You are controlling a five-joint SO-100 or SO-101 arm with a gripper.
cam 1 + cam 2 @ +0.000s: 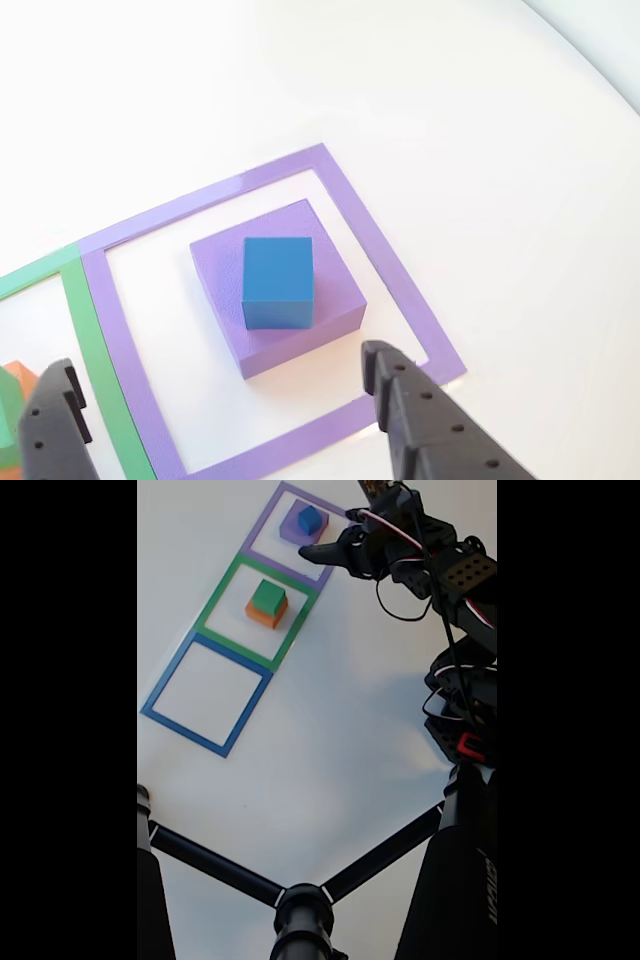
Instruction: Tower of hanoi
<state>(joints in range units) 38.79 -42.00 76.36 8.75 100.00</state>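
Sitting on purple block (pixel 330 320) inside purple outline (pixel 390 260): blue cube (pixel 278 282); gripper (pixel 225 400) wide open, empty.

Bright, even light; white table (pixel 480 120) overexposed, soft shadows, fixed view slightly blurred, black side bars.

In the fixed view three flat square outlines lie in a diagonal row on the white table (pixel 340 740): a blue outline (pixel 207 693) lowest and leftmost, a green outline (pixel 264 608) in the middle, a purple outline (pixel 300 533) at the top. Inside the purple outline the blue cube (pixel 310 519) sits on the purple block (pixel 299 531). Inside the green outline the green block (pixel 268 596) sits on the orange block (pixel 263 614). The gripper (pixel 325 552) hangs just right of the purple outline's lower corner (too dark to read how its jaws stand). A black tripod (pixel 300 905) fills the bottom edge.
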